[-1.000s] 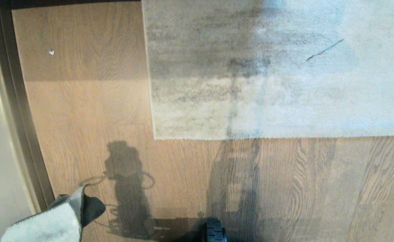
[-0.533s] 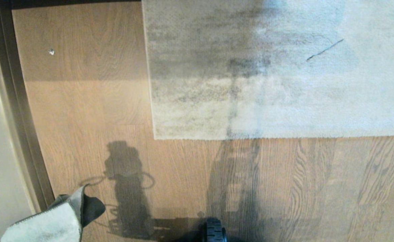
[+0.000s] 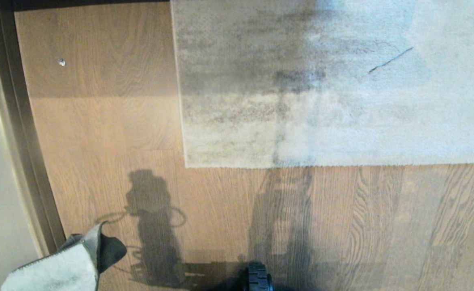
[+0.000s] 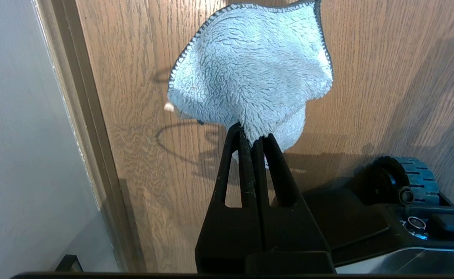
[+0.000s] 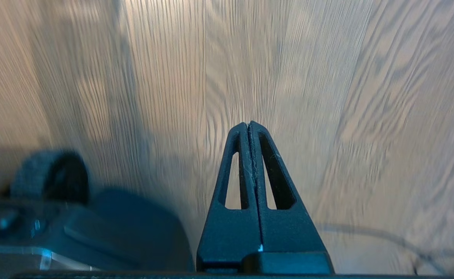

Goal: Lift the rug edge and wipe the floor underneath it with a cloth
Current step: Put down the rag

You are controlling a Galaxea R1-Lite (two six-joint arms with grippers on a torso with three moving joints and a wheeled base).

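Head view looks straight down on the floor (image 3: 111, 121), with the rug edge (image 3: 301, 165) lying flat across the upper right and its square corner (image 3: 186, 165) resting on the planks. Dark smudges run over the rug's pile. At the lower left corner a fold of the cloth (image 3: 59, 268) pokes into the picture, pale on one face and darker on the other, close to the brown baseboard (image 3: 22, 133). A tiny pale speck (image 3: 62, 62) sits on the floor, well apart from the rug. A black wheel (image 3: 258, 279) of the base shows at the bottom.

The left wrist view gives what the head view hides: the left pincer (image 4: 253, 138) is pressed together on a bunch of the cloth (image 4: 250, 73), which hangs free above the planks beside the baseboard (image 4: 83, 116).

The right wrist view alone shows the right pincer (image 5: 249, 124), fingers pressed flat together with nothing between them, over bare planks (image 5: 327, 77) near the base's wheel (image 5: 50, 174). No rug appears in either wrist view.
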